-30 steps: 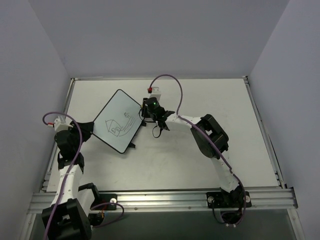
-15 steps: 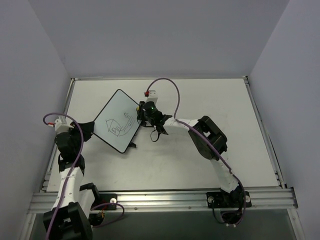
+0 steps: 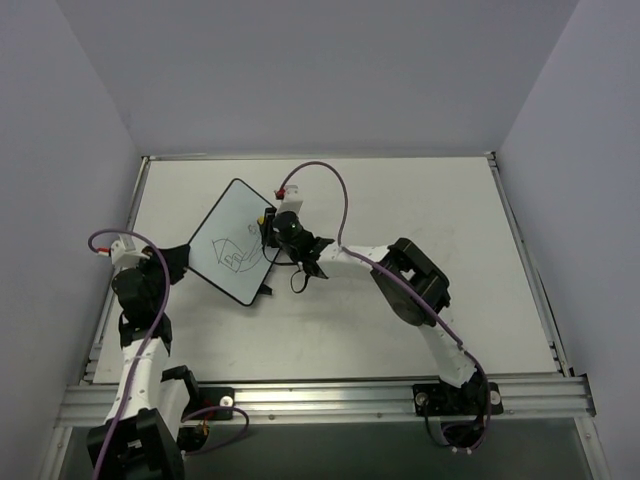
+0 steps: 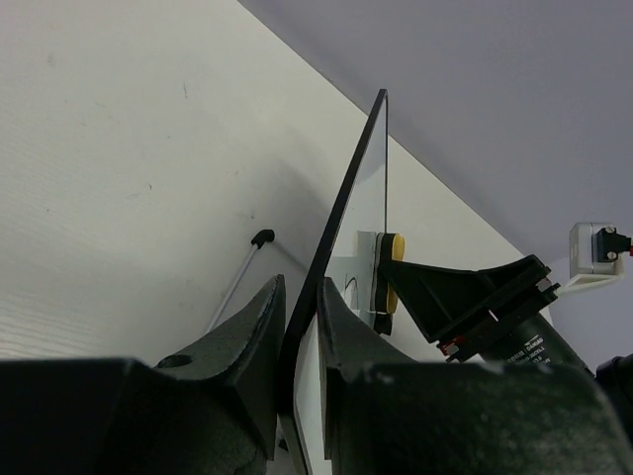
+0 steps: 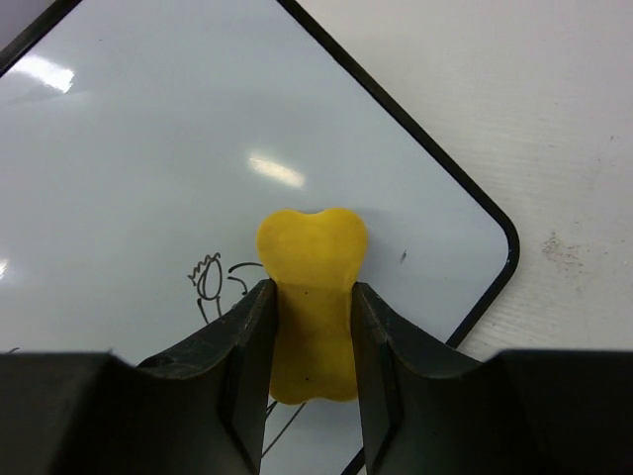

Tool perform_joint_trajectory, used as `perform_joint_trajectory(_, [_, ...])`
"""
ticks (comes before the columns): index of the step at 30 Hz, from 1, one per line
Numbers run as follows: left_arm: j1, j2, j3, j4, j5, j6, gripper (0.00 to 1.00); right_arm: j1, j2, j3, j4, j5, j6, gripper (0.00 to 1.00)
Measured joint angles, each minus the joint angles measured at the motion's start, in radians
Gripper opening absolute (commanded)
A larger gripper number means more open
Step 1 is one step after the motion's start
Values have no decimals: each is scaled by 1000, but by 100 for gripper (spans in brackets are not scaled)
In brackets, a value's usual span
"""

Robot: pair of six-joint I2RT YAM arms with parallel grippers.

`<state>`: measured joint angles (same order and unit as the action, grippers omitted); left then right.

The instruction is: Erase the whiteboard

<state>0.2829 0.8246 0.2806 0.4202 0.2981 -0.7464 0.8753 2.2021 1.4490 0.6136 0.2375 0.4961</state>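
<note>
Showing edge-on, left wrist: left fingers (image 4: 249,348) pinch whiteboard (image 4: 348,188); right wrist: right fingers (image 5: 243,358) clamp eraser (image 5: 312,297).

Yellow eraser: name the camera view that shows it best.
Right wrist view. The yellow eraser fills the centre of the frame, clamped in the right end effector, over the whiteboard next to the drawing. The left wrist view shows it only edge-on beside the board; the top view shows just a tiny yellow speck.
</note>
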Motion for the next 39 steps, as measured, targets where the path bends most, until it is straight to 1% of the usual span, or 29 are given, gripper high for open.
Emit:
perform_joint_trajectory(1, [0,-3,-1,0,0,0,45,5,-1,0,4,1,0,0])
perform_joint_trajectory(3, [-1,-12,-2,-18,-13,7,63,12,-3,0,9,-3,2,0])
perform_joint_trajectory(4, [-1,-16,-4,-34,-24,10,76,17,-3,-2,11,-9,5,0])
perform_joint_trajectory(7, [0,-43,-5,-92,-43,8,86,30,-10,-24,27,-10,9,0])
perform_joint_trajectory(9, [0,-76,-5,-132,-60,9,88,31,-21,-48,36,-19,16,0])
perform_joint_trajectory(14, [-1,-117,59,-274,-127,8,88,31,-37,-92,55,-30,29,0])
perform_joint_trajectory(17, [-1,-102,129,-354,-183,-1,88,31,-39,-94,56,-33,31,0])
perform_joint_trajectory(20, [-1,-45,231,-458,-231,-5,88,31,-39,-94,56,-35,31,0])
perform_joint_trajectory(21, [-1,-15,274,-497,-245,-4,84,31,-39,-94,55,-35,31,0])
perform_joint_trajectory(23, [-2,71,380,-573,-259,-1,83,30,-39,-94,54,-37,31,0])
perform_joint_trajectory(25, [-4,177,496,-636,-250,12,78,27,-39,-94,53,-44,34,0])
perform_joint_trajectory(27, [-14,269,603,-697,-229,38,77,25,-39,-94,53,-51,37,0])
perform_joint_trajectory(28, [-22,311,658,-737,-212,59,70,23,-39,-94,53,-56,39,0])
perform_joint_trajectory(33, [-74,511,919,-923,-127,189,58,16,-39,-94,51,-76,50,0])
perform_joint_trajectory(35, [-89,571,990,-995,-100,252,54,14,-39,-94,51,-80,53,0])
perform_joint_trajectory(36, [-94,595,1016,-1031,-90,282,51,14,-39,-94,51,-82,54,0])
perform_joint_trajectory(37, [-98,614,1034,-1059,-80,309,47,14,-39,-94,51,-82,54,0])
perform_joint_trajectory(39, [-105,643,1054,-1111,-63,355,44,13,-39,-95,51,-85,57,0])
